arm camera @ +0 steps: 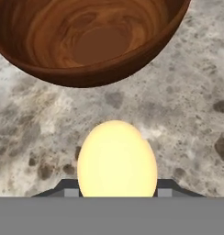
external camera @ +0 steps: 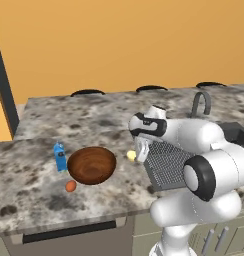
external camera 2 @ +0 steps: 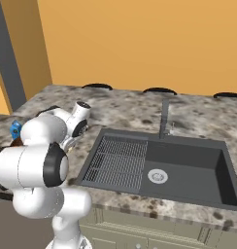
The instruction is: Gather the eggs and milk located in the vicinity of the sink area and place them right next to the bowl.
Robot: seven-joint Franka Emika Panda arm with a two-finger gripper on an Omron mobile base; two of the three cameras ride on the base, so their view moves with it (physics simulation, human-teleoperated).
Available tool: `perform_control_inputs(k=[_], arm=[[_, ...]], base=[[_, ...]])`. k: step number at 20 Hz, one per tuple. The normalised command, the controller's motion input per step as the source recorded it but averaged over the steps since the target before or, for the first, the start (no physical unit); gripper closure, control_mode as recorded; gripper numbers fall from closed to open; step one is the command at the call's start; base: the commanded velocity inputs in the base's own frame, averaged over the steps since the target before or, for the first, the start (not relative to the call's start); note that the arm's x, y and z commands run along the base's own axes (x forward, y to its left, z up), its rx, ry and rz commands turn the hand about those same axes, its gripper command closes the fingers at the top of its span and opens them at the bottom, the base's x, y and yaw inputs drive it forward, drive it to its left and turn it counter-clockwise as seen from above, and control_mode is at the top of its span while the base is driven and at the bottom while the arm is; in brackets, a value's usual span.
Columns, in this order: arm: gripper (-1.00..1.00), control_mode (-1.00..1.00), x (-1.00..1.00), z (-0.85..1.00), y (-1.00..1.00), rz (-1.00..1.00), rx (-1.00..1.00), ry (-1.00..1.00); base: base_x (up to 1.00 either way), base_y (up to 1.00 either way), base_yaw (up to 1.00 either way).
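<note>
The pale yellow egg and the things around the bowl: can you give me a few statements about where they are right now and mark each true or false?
1. The gripper is closed on the pale yellow egg. True.
2. The bowl holds the orange-brown egg. False: the orange-brown egg lies on the counter just outside the bowl, and the bowl's inside looks bare.
3. The milk carton stands upright beside the bowl. True.
4. The milk carton stands in the sink. False: it is on the counter at the bowl's far side from the sink.
5. The pale yellow egg is between the bowl and the sink. True.
</note>
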Motion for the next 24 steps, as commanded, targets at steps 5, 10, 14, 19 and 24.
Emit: perform_control_inputs(k=[5,10,14,19,24], arm=[[1.00,-1.00,0.01,-0.12,0.22,0.01,0.03,0.00],[1.00,-1.00,0.00,-0.44,0.32,0.02,0.00,0.01],[1.00,-1.00,0.00,-0.41,0.21,0.00,0.00,0.01],[1.00,-1.00,0.03,-0.43,0.16,0.00,0.00,0.01],[1.00,-1.00,0.10,-0.20,0.28,0.00,-0.01,0.00]], base=[[0.00,0.00,0.00],[0.00,0.00,0.00],[0.00,0.00,0.00],[0.00,0.00,0.00],[0.00,0.00,0.00]])
